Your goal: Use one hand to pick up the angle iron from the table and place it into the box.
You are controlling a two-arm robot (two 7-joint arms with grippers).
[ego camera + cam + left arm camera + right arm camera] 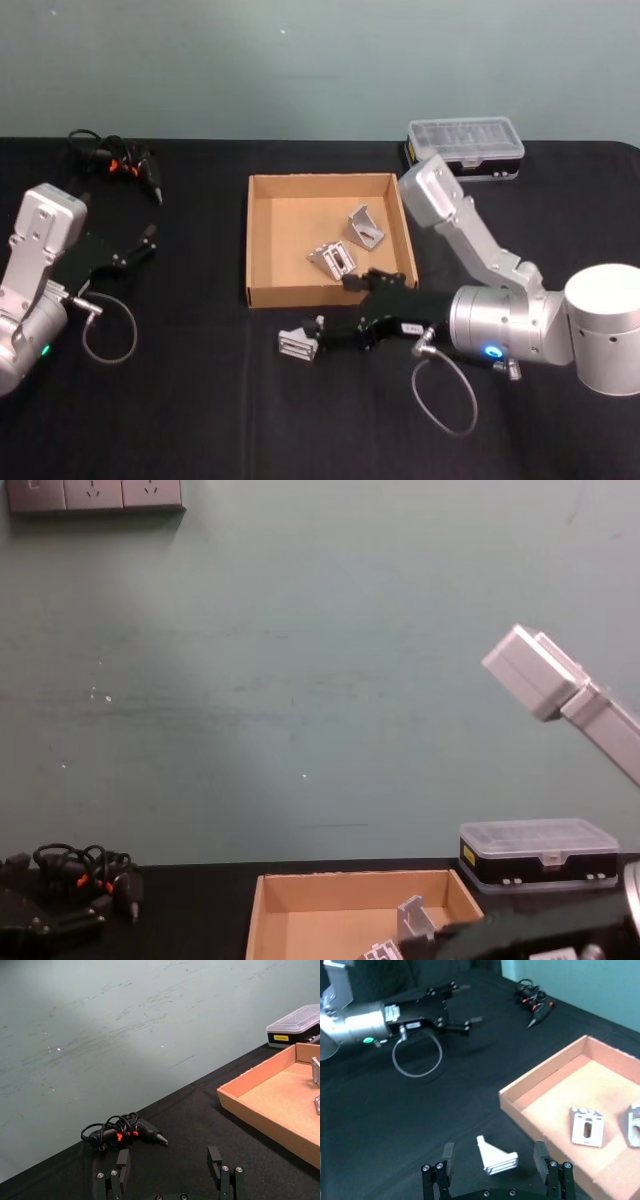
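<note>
One silver angle iron [299, 343] lies on the black table [200, 420] just in front of the tan cardboard box [330, 296]. My right gripper [345, 310] is low over the table and open. In the right wrist view the angle iron [495, 1157] sits between and slightly ahead of its fingers [448, 1153], untouched. Two more angle irons [366, 228] [333, 260] rest inside the box [540, 1075]. My left gripper [140, 245] is parked open at the table's left, also seen as the left gripper [169, 1160] in its own wrist view.
A black tool with an orange-marked cord [120, 165] lies at the back left. A black plastic case with a clear lid [465, 148] stands behind the box's right corner. A loose cable loop [445, 395] hangs from my right wrist onto the table.
</note>
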